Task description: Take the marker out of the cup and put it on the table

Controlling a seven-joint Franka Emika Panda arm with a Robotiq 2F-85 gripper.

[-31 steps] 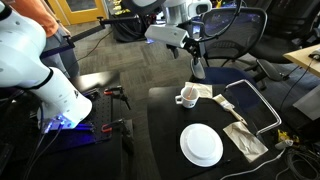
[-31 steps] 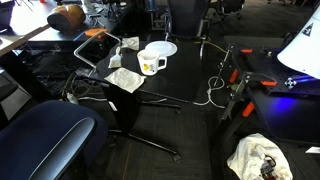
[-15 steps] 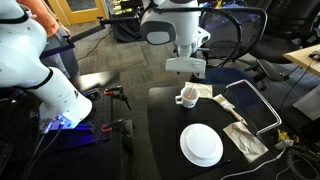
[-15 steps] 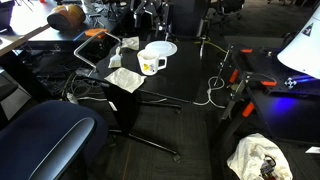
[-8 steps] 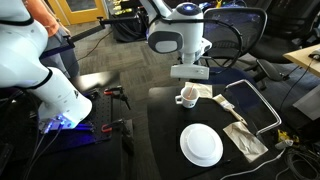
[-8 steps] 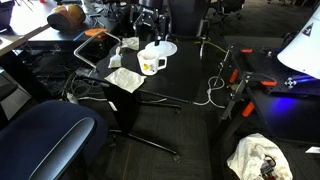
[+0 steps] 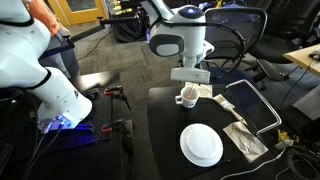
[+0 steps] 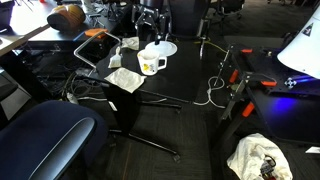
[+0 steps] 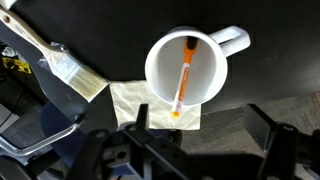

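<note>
The small white cup (image 9: 187, 68) stands beside a pale napkin (image 9: 130, 100) on the black table (image 9: 250, 90); its handle points to the upper right in the wrist view. An orange and white marker (image 9: 184, 78) leans inside it, one end at the rim. My gripper (image 9: 200, 135) is open and empty, hovering right above the cup with its fingers apart and not touching it. In both exterior views the gripper (image 7: 190, 78) (image 8: 150, 25) hangs just over the cup (image 7: 187, 97) (image 8: 152, 62).
A round white plate (image 7: 201, 144) (image 8: 160, 48) lies on the table (image 7: 165, 130) near the cup. A paintbrush (image 9: 65, 62) lies beside the napkin. A white cable (image 7: 255, 100) and crumpled paper (image 7: 243, 135) lie at the table's side. Office chairs stand around.
The arm has come almost straight down over the cup. In the last half second it has barely moved. Cup and marker have not moved.
</note>
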